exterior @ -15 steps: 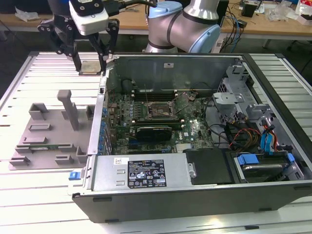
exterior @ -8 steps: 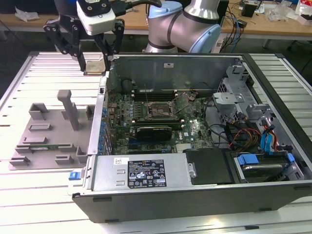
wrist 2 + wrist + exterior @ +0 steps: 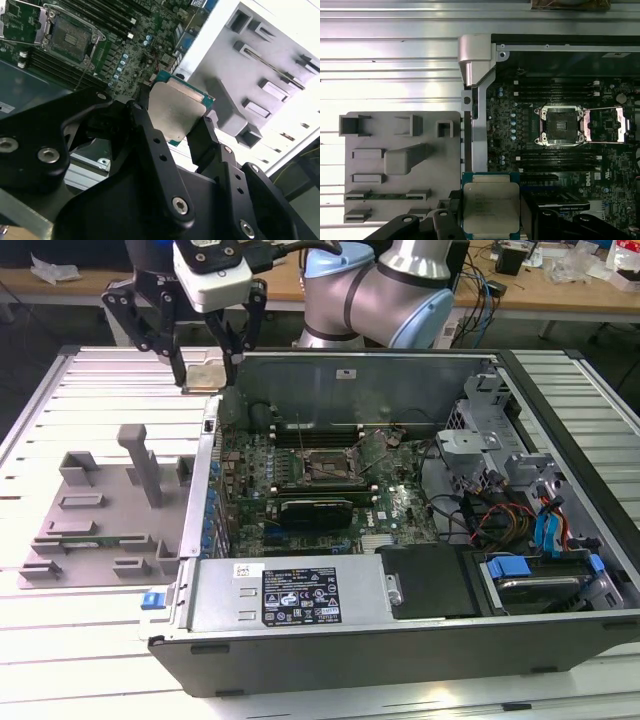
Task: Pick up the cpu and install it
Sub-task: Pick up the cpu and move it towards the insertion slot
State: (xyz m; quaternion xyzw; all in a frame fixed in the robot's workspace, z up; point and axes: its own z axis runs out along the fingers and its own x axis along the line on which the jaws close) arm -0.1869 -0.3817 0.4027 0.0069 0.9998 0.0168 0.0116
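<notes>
Black gripper (image 3: 207, 375) of angular linked bars, fingers (image 3: 150, 140) flat and matte, silver hex screws (image 3: 180, 205) at the joints, white boxy housing (image 3: 212, 275) behind it, arm (image 3: 400, 300) silver with pale blue joint caps

An open computer case (image 3: 350, 658) lies on the slatted table (image 3: 80, 660), beside a grey fixture plate (image 3: 110, 512).

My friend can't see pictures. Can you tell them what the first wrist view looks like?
The gripper holds the cpu, a silvery square chip, between its black jaws. Beyond it sits the open computer case, its green motherboard showing a socket with the cover flipped open, and beside the case a grey parts tray.
</notes>
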